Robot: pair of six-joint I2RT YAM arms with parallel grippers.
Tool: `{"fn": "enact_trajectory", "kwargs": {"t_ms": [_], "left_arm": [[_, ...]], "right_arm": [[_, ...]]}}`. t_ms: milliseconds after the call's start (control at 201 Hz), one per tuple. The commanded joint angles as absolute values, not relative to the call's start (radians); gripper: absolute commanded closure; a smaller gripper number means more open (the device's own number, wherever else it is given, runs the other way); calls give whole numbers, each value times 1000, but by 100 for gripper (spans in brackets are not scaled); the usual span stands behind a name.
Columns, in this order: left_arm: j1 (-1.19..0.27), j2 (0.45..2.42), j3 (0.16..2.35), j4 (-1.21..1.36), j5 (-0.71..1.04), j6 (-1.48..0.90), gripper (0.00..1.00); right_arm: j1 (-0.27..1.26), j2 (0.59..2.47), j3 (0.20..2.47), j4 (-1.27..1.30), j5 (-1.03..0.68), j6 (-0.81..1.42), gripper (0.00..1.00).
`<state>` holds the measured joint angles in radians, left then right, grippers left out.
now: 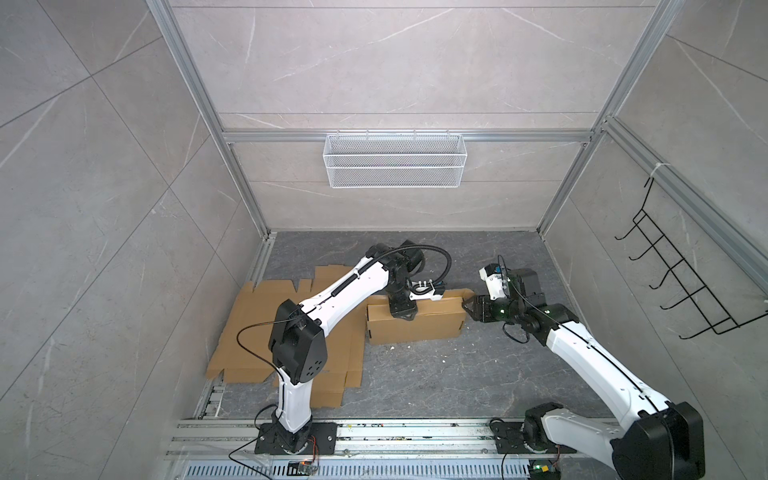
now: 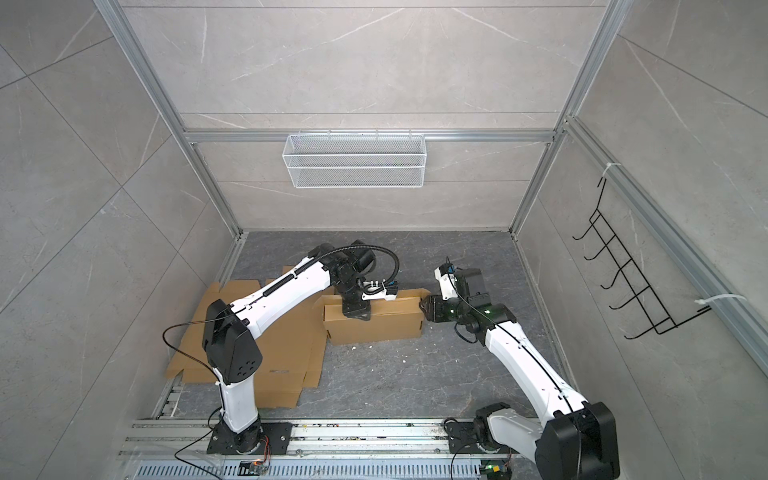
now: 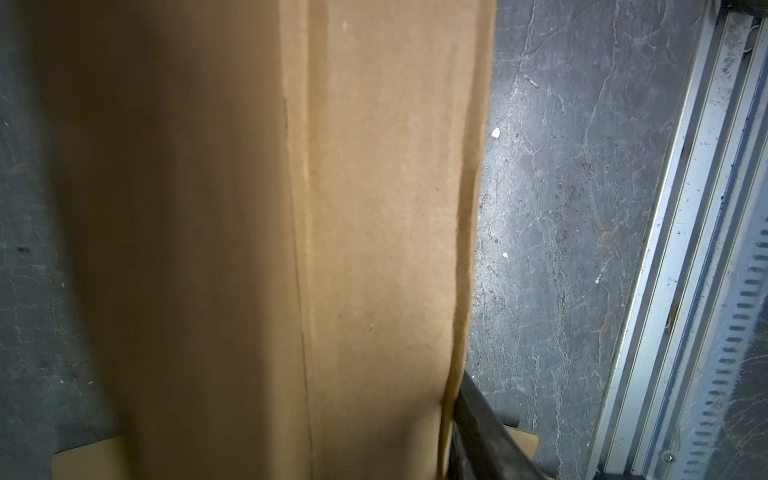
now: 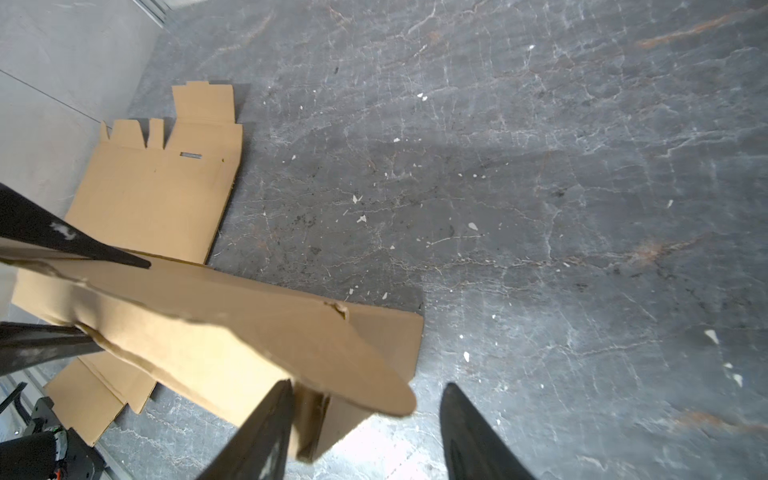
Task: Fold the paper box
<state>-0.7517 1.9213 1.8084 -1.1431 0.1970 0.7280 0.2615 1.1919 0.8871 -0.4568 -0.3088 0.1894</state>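
Note:
The paper box (image 1: pixel 415 322) (image 2: pixel 374 324) is brown cardboard, partly folded, and stands on the dark floor in both top views. My left gripper (image 1: pixel 402 312) (image 2: pixel 356 312) reaches down onto the box's long wall near its left half. In the left wrist view cardboard (image 3: pixel 374 208) fills much of the frame and one dark finger (image 3: pixel 478 424) lies against the wall's outer side. In the right wrist view the left gripper's fingers (image 4: pixel 75 243) stand on either side of a box panel (image 4: pixel 232 316). My right gripper (image 4: pixel 369 384) (image 1: pixel 468 307) is open at the box's right end, around its corner and a rounded flap.
Flat cardboard sheets (image 1: pixel 249 328) (image 2: pixel 291 353) (image 4: pixel 158 187) lie on the floor under the left arm. A white wire basket (image 1: pixel 395 160) hangs on the back wall. A black hook rack (image 1: pixel 685 282) hangs on the right wall. An aluminium rail (image 1: pixel 415 432) runs along the front.

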Motion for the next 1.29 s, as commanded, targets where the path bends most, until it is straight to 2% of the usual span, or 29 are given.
{"fn": "enact_trajectory", "kwargs": {"t_ms": [0,229,393,488,557,717,1005,1289], "left_arm": [[-749,1991,1779,-1097,214,739,54],[-744,1992,1770,-1095,217,744,58],[-742,1997,1770,-1084,221,752,58],[-738,1997,1767,-1081,224,755,58],[-735,1999,1760,-1078,224,756,58],[-729,1997,1757,-1074,228,759,58],[-729,1997,1762,-1073,229,761,58],[-728,1997,1766,-1073,232,762,58]], "right_arm": [[272,1292,916,-606,-268,142,46],[284,1229,927,-559,-304,175,48],[285,1182,1034,-597,-335,130,41],[283,1144,1086,-620,-290,29,35],[284,1156,1135,-657,-271,-58,35],[289,1308,1308,-856,-244,-194,44],[310,1430,1397,-917,-208,-282,52],[320,1466,1399,-878,-231,-243,73]]}}
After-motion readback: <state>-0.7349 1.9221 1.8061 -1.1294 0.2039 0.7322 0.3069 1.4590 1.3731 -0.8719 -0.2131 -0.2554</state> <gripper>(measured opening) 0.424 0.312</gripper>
